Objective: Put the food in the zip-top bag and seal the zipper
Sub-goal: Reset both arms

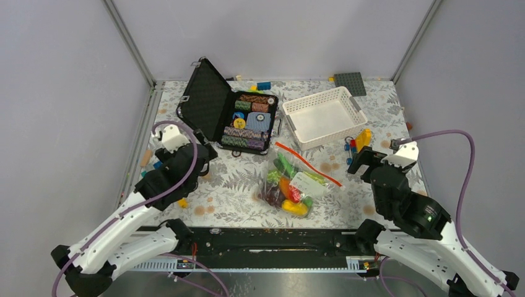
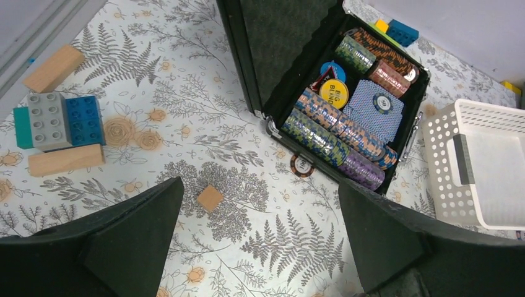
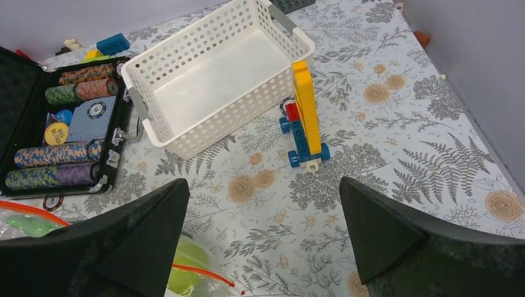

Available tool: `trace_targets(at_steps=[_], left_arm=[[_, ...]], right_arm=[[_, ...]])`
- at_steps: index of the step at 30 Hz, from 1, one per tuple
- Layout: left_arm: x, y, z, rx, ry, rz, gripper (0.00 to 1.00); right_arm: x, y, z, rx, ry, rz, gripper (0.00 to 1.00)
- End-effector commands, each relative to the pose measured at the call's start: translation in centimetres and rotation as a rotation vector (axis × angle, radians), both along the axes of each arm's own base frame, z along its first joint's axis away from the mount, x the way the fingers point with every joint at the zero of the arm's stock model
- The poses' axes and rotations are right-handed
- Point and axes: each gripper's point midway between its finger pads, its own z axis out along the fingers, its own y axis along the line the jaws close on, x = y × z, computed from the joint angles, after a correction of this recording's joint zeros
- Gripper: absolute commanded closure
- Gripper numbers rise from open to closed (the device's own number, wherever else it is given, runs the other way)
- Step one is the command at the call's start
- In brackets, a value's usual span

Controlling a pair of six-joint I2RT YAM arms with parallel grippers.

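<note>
We find the bag (image 1: 291,185) lying flat on the surface (image 1: 235,185) between the two arms, near the front edge, within reach of both. That position suits a two-handed closing of its mouth. The food (image 1: 283,189) sits inside it as a packed cluster of green, orange, yellow, red and dark purple pieces under the white label. The zipper (image 1: 308,163) runs as one straight red-orange line along the bag's far side. We cannot tell from these views whether it is pressed shut. The left end effector (image 2: 260,185) is released, its fingers spread wide over bare surface near the black case (image 1: 226,114), and it grasps nothing. The right end effector (image 3: 263,182) is likewise released and carries nothing, hanging just beside the bag's right end, whose corner shows at the lower left of the right wrist view. The case stands open and holds chip stacks (image 2: 337,133). The white basket (image 1: 325,114) shows only its bare floor. We judge the filling done and the sealing unconfirmed.
</note>
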Motion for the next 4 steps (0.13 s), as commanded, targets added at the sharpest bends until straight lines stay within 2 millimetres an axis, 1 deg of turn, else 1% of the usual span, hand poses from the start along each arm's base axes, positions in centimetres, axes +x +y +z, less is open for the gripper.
trace_targets(at_steps=[1, 4], left_arm=[[-0.22, 1.05, 1.04, -0.034, -0.049, 0.032, 0.01], [-0.39, 1.14, 1.07, -0.046, -0.060, 0.023, 0.01]], right_arm=[[0.06, -1.01, 0.86, 0.018, -0.038, -0.061, 0.00], [0.12, -0.92, 0.62, 0.012, -0.038, -0.056, 0.00]])
